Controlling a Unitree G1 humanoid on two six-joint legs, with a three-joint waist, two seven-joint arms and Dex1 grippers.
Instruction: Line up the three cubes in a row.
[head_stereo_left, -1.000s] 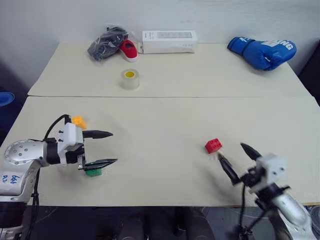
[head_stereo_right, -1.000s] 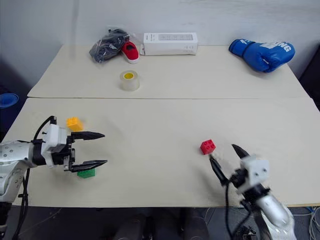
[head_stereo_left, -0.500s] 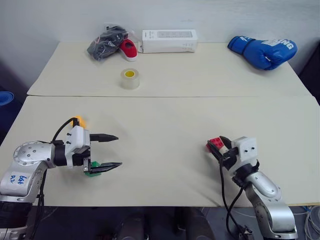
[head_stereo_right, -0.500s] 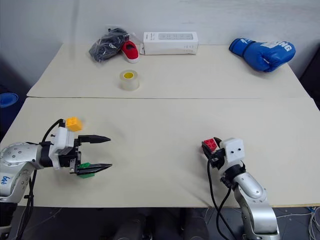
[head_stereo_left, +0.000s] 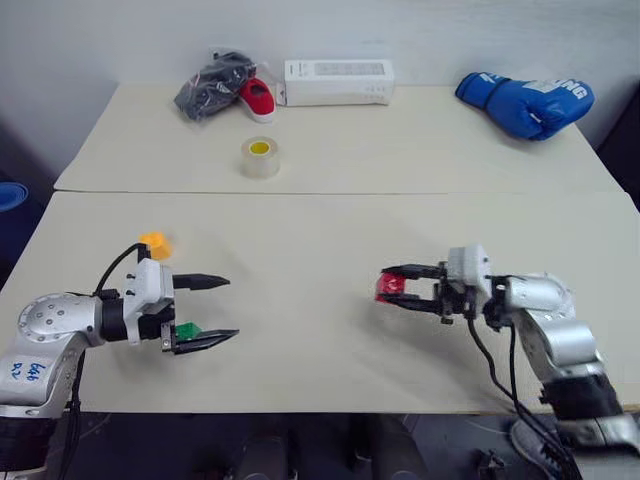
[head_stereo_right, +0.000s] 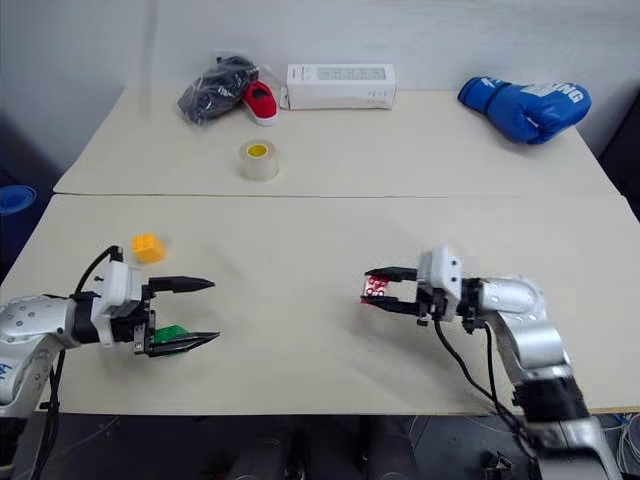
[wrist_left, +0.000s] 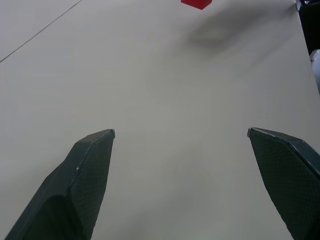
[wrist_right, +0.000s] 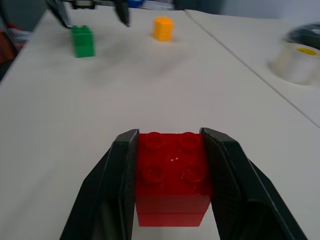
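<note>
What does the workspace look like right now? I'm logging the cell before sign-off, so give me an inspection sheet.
Surface: two pale tables butted together, seam across.
Job's things: red cube between the right gripper's fingers; green cube beside the left gripper; orange-yellow cube apart, farther back.
Clutter: tape roll, white box, blue boxing glove, bagged shoes on the far table.
Grippers: left gripper open, empty; right gripper shut on the red cube.
Cables: black leads along both arms.
Surroundings: blue object off the table's left edge.

Bright, even, soft overhead light; faint shadows on cream matte tabletop (head_stereo_left: 330, 240); background blurred in right wrist view.
</note>
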